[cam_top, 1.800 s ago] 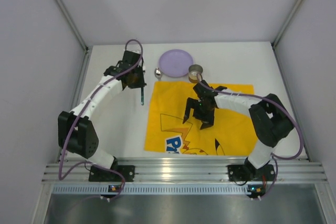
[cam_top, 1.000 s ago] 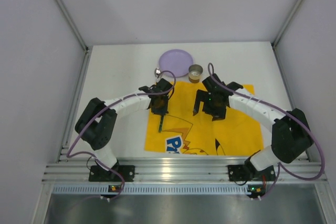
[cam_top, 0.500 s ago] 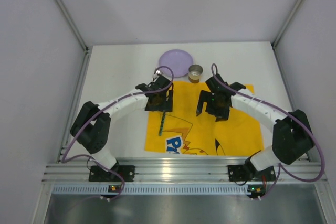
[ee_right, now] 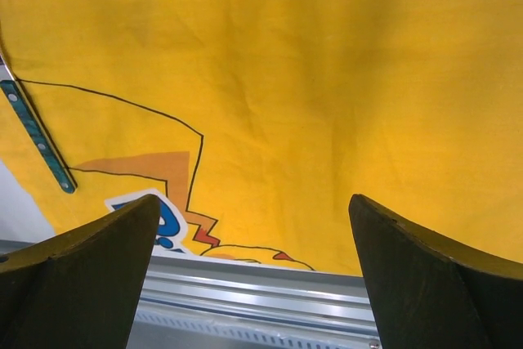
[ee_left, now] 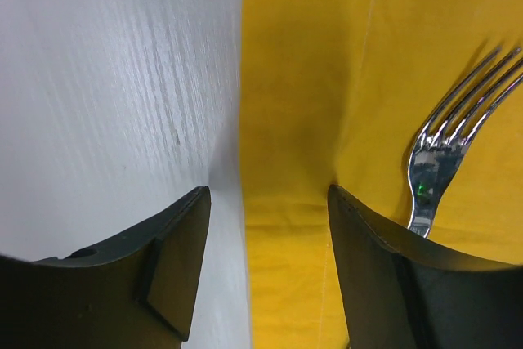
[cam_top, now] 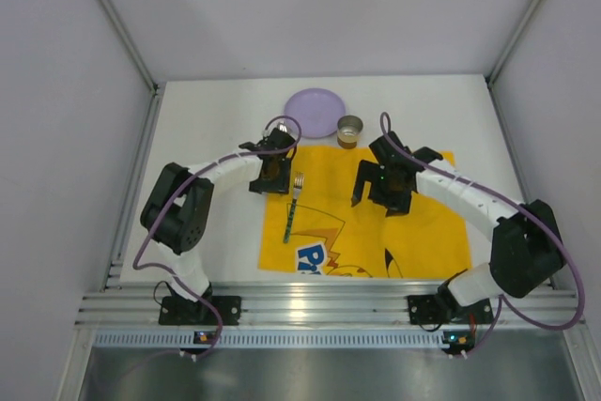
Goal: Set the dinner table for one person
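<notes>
my left claw (cam_top: 272, 176) parted, empty, over mat (cam_top: 404, 232) edge | fork (cam_top: 293, 206) flat on mat beside it | right claw (cam_top: 379, 198) wide, empty

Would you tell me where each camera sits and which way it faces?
Top external: above and behind, looking down on the table; left arm, right arm show.
Left wrist: low over the placemat edge, beside the fork tines; own open jaws.
Right wrist: above the placemat, facing the rail; own open jaws.
Both show the fork.
</notes>
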Robot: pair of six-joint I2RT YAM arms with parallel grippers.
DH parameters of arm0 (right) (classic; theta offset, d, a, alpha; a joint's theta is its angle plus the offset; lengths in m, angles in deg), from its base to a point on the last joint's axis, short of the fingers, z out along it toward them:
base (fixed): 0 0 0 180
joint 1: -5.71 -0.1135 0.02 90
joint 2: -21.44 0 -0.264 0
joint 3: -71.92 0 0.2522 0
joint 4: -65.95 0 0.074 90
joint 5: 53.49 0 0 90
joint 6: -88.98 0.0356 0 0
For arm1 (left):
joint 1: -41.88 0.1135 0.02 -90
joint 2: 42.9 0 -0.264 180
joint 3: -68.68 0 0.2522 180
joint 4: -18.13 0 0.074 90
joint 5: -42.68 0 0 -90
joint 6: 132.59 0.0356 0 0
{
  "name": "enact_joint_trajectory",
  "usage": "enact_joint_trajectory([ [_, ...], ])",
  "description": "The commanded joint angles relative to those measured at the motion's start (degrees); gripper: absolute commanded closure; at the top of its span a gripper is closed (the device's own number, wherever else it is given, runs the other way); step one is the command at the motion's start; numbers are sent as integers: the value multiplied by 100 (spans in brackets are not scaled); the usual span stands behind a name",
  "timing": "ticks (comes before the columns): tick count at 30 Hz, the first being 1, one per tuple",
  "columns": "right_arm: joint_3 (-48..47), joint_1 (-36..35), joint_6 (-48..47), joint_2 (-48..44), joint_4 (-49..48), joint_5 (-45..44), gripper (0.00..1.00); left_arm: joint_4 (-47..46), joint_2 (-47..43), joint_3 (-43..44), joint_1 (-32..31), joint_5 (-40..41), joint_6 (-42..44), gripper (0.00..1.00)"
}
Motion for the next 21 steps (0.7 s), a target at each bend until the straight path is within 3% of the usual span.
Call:
enact_joint_trajectory([
  [1, -222, 59, -98, -265, 80, -88, 0, -388, 102, 48, 176, -169, 245, 35],
  [4, -257, 59, -98, -238, 107, -80, 0, -406, 190, 48, 220, -231, 236, 51],
  [5, -283, 59, -98, -212, 124, -88, 0, -449, 182, 22, 220, -301, 227, 65],
  [10, -836, 59, -283, 113, 81, -220, 0, -520, -20, -321, 237, -521, 201, 99],
  [21, -3611, -204, -520, 2151, -192, 439, 0, -177, -1092, -1051, 316, -196, 183, 100],
])
